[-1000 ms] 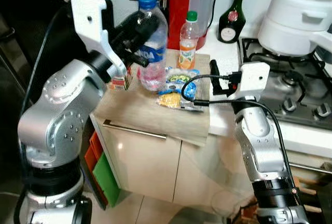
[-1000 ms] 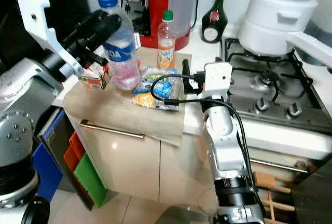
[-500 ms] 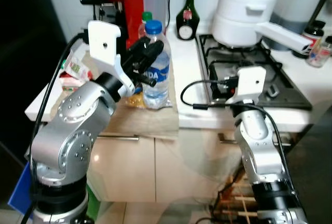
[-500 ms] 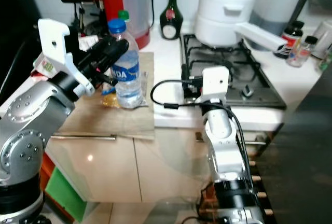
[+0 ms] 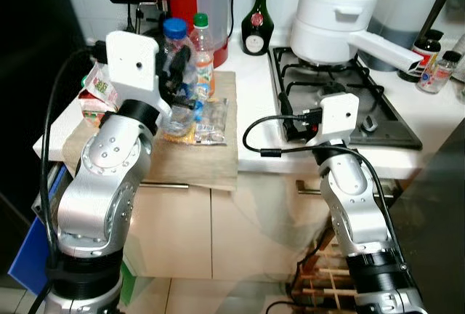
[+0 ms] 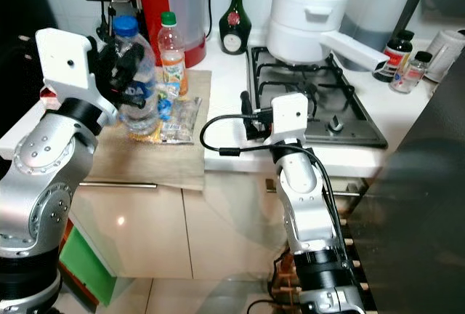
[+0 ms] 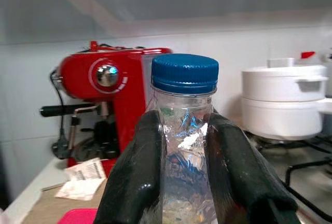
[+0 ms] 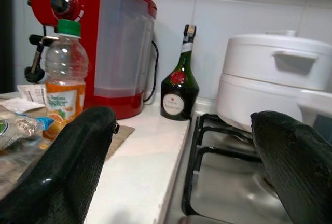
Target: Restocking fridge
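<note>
Gripping a clear water bottle by its neck above the wooden counter, the left gripper has its pick; the right gripper idles spread wide. Next, likely, comes carrying it to the fridge.

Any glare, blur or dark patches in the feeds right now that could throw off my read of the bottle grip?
Left wrist view: sharp; the fingers clamp the water bottle, small glint on the plastic. Eye views: sharp, but black at the upper left. Right wrist view: right gripper fingers big and soft-edged, background clear.
</note>
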Controlling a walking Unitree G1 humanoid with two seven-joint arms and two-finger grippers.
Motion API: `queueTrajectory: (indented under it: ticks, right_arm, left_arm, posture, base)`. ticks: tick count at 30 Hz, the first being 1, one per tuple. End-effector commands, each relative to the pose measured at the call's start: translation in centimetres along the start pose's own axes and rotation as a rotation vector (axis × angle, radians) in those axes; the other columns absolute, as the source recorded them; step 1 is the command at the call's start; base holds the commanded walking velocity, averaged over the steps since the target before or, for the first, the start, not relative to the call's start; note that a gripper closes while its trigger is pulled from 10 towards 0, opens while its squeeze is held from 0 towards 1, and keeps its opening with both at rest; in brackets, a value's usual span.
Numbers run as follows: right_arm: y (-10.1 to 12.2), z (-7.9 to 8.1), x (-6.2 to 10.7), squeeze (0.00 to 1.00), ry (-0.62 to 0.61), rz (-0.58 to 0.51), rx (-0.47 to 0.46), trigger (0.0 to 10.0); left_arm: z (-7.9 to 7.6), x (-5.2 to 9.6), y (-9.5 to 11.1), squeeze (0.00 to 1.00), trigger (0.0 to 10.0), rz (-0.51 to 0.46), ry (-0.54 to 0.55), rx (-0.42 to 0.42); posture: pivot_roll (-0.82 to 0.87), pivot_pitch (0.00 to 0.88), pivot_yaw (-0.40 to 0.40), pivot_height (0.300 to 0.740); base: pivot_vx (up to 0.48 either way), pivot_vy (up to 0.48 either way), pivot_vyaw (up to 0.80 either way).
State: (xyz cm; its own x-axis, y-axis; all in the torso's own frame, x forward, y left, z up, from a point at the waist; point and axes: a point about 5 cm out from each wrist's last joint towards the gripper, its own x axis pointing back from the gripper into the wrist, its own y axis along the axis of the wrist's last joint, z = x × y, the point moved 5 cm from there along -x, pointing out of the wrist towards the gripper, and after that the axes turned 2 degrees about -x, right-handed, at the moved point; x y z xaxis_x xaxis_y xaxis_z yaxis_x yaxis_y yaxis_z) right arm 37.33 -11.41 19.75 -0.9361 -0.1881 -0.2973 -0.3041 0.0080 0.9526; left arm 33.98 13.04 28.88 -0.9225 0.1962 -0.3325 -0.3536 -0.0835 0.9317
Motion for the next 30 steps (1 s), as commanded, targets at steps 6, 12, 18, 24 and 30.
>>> queueTrajectory:
  ticks: [6,12,18,24,30]
  right_arm:
    - [0.4,0.2,-0.1,0.00,0.011,-0.019,-0.016,10.0]
    - [0.3,0.0,0.0,0.00,0.011,-0.018,-0.023,10.0]
    - [0.3,0.0,0.0,0.00,0.011,-0.015,-0.027,10.0]
    - [0.2,0.1,0.0,0.00,0.014,-0.013,-0.030,10.0]
    - [0.1,0.2,0.0,0.00,0.015,-0.009,-0.034,10.0]
  left_arm:
    - [-0.6,0.3,-0.3,0.00,10.0,-0.022,-0.002,0.045]
    - [-1.7,0.6,-0.9,0.00,10.0,-0.001,-0.001,0.100]
    - [-1.7,0.5,-0.6,0.00,10.0,-0.025,0.007,0.095]
    - [-1.4,0.4,-0.4,0.00,10.0,-0.039,0.020,0.089]
    - [-0.8,0.4,-0.2,0.00,10.0,-0.050,0.055,0.059]
  posture:
    - [-0.01,0.000,-0.004,0.740]
    - [-0.01,0.000,-0.001,0.740]
    - [-0.02,0.000,-0.001,0.740]
    - [-0.02,0.000,-0.001,0.740]
    - [-0.01,0.000,0.001,0.740]
  base:
    - [0.000,0.000,0.00]
    - [0.000,0.000,0.00]
    - [0.000,0.000,0.00]
    - [0.000,0.000,0.00]
    - [-0.046,0.000,0.00]
